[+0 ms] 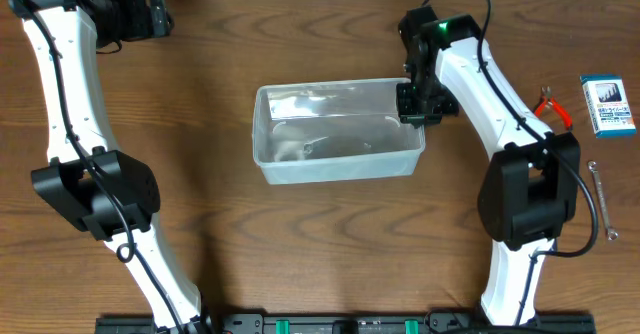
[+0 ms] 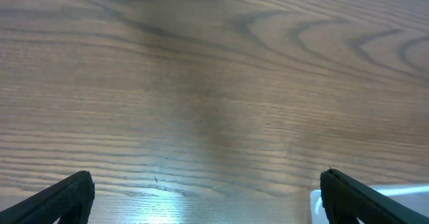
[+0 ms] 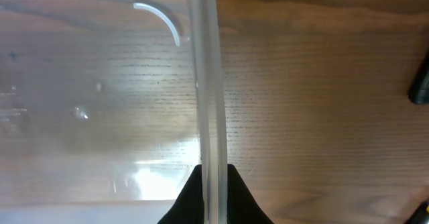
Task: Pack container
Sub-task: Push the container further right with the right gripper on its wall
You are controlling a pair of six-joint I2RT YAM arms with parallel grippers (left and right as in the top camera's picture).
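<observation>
The right gripper (image 3: 213, 184) is pinching the right wall of the clear, round-cornered rectangular plastic container (image 1: 338, 132).

The container is sitting midway across the brown wooden table (image 1: 300, 264), probably being repositioned; dragging it slowly and level should be keeping the thin wall from flexing out of the pinch. The left gripper (image 2: 204, 200) is hovering, fingers spread, over bare wood. The red-handled pliers (image 1: 552, 107) and slim steel wrench (image 1: 601, 199) are lying well apart, rightward.

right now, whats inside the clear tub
Nothing shows inside the tub, only table grain through its clear floor. The right tool pinches its wall, hiding a bit of that edge.
</observation>
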